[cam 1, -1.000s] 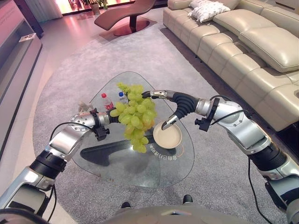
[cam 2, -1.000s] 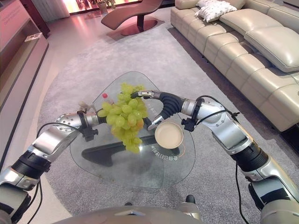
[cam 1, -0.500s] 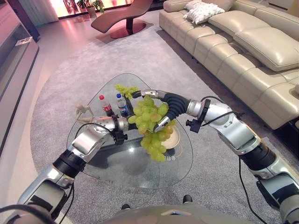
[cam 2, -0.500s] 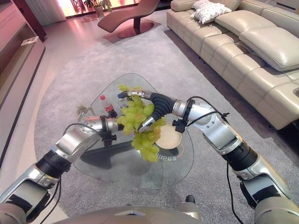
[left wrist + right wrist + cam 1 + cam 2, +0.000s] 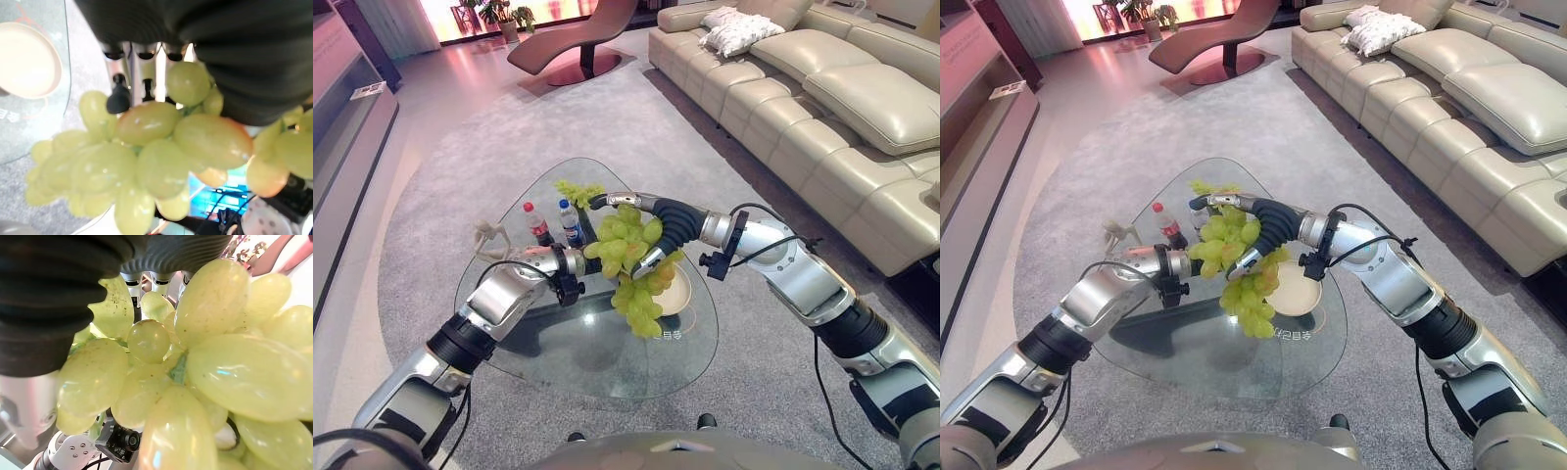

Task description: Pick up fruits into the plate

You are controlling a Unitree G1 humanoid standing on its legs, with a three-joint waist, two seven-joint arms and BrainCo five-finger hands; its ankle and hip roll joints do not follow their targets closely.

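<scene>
Grapes hang above plate on glass table. Both hands, left and right, against the bunch; finger state unclear.

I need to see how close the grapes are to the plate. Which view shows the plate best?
The right eye view: the plate lies on the glass table, its rim partly behind the grapes. The left eye view hides more; the left wrist view shows part.

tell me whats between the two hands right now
The bunch of green grapes hangs between the left hand and right hand, held over the glass table beside the plate, in both eye views.
</scene>
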